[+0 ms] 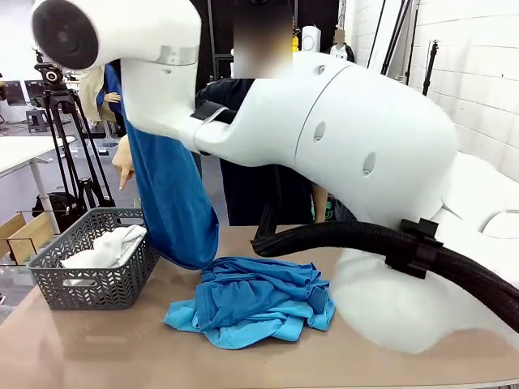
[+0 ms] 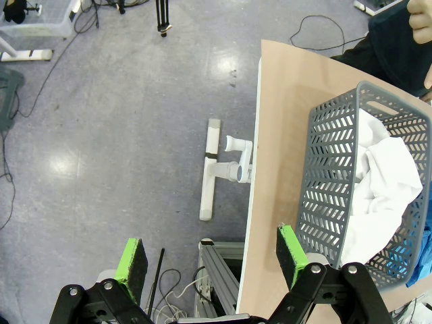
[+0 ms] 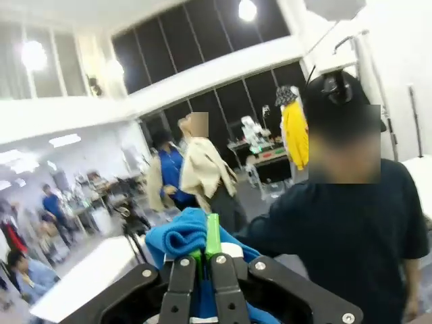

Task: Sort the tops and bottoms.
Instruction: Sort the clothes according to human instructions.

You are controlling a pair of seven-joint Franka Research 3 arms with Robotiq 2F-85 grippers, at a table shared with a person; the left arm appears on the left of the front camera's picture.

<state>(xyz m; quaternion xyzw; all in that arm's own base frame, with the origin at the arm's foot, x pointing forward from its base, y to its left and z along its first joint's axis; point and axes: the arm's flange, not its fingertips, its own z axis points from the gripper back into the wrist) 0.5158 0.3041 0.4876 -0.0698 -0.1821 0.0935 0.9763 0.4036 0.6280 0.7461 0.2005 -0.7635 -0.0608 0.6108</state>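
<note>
Across the near side of the long tan table (image 1: 97, 348) stretches the bulky white right arm (image 1: 349, 138). It reaches over toward the left, so from where I stand it blocks much of the person in a dark top (image 1: 251, 190) at the far side.

From high up on that arm hangs a long royal-blue soft shirt (image 1: 174, 211). It is lifted clear so it drapes full length, with its hem down at table level. I'd say it is held that high to get it free of the pile.

Right beside the hem lies a crumpled heap of blue shirts (image 1: 251, 304), sky-blue underneath and a deeper blue on top, not yet sorted by the look of it.

At the left end, just beside the hanging shirt, sits a grey plastic lattice basket (image 1: 81, 288). A white shirt (image 1: 109, 247) is bundled inside, so that seems to be the place for tops.

The right gripper (image 3: 206, 236) has its green pads pressed together on a fold of the royal-blue cloth. The left gripper (image 2: 210, 260) hangs spread wide and empty, off the table's edge over the floor and near the basket, parked out of the way, I'd guess.
</note>
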